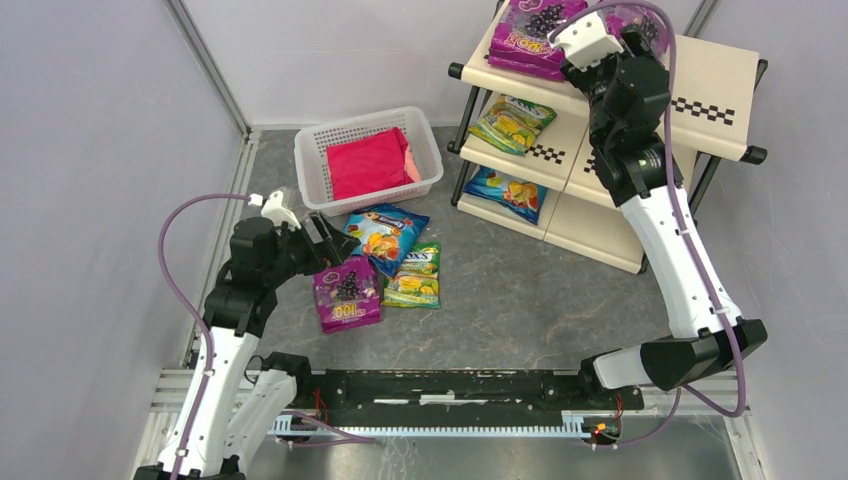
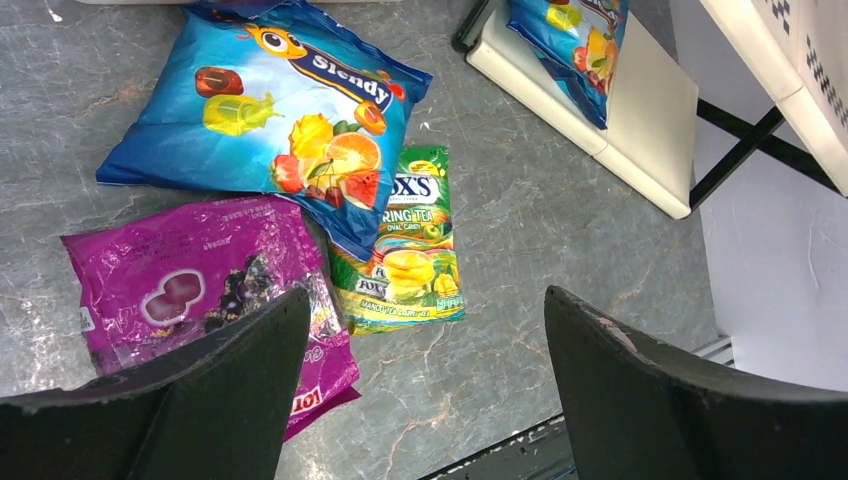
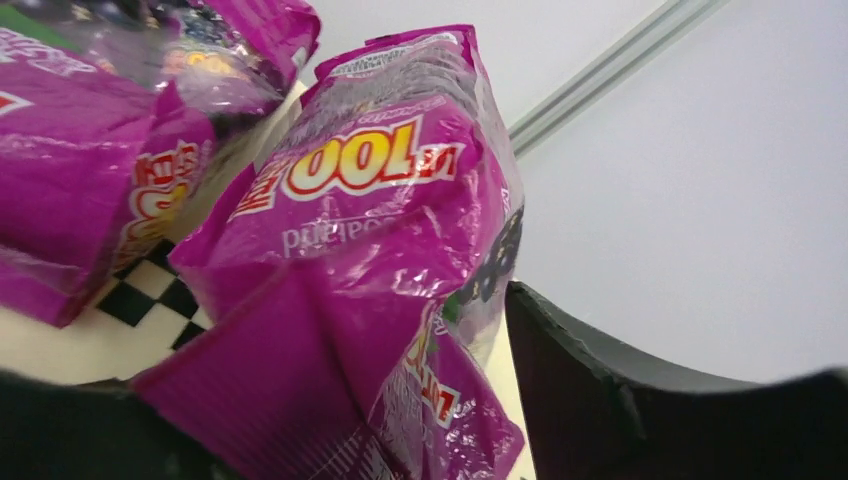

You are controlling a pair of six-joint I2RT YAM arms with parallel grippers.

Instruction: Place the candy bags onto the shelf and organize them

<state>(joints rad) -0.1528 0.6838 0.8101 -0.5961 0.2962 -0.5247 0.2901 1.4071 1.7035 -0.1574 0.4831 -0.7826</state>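
Observation:
The cream shelf (image 1: 715, 95) stands at the back right. Its top tier holds purple grape bags (image 1: 530, 35), the middle tier a lemon bag (image 1: 512, 122), the bottom tier a blue bag (image 1: 507, 192). My right gripper (image 1: 600, 42) is at the top tier. Its jaws stand wide around another purple bag (image 3: 370, 230), and a gap shows beside the right finger (image 3: 640, 400). On the floor lie a blue bag (image 2: 270, 110), a green-yellow bag (image 2: 410, 250) and a purple bag (image 2: 190, 285). My left gripper (image 2: 425, 380) hovers open and empty above them.
A white lattice basket (image 1: 325, 185) holding a pink cloth (image 1: 368, 165) stands at the back, left of the shelf. Grey walls close in the left and right sides. The black base rail (image 1: 450, 385) runs along the near edge.

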